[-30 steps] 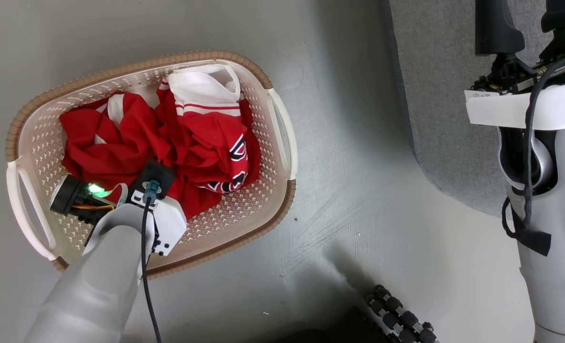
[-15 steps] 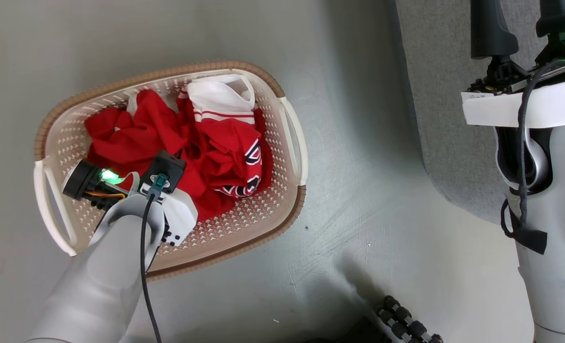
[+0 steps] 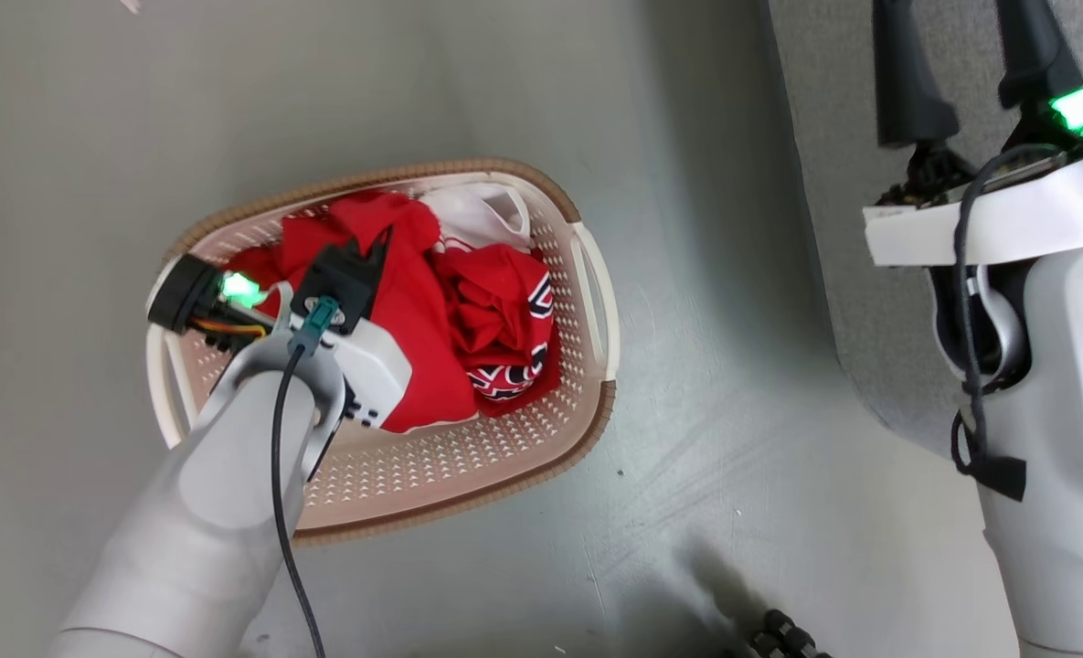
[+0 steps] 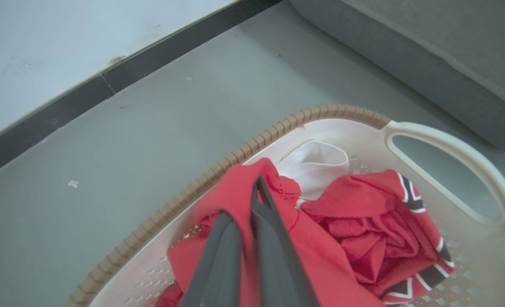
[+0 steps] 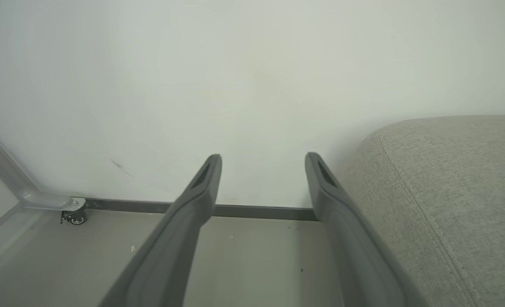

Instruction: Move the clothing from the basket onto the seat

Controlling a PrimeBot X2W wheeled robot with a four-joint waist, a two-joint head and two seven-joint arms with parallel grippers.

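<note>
Presently the left gripper (image 4: 257,189), its two long dark fingers pressed tight together, pinches a fold of red jersey (image 4: 231,200) that stands higher than the rest of the clothing (image 3: 495,311), a heap of red white-trimmed basketball jerseys and some white fabric lying in the oval cream perforated plastic laundry basket (image 3: 440,457) with a brown woven-look rim. The basket stands on the grey floor (image 3: 687,366), near the rounded edge of the large grey fabric sofa (image 5: 448,192) but apart from it. The right gripper (image 5: 263,160) hangs beside that sofa edge, fingers spread wide, holding nothing.
</note>
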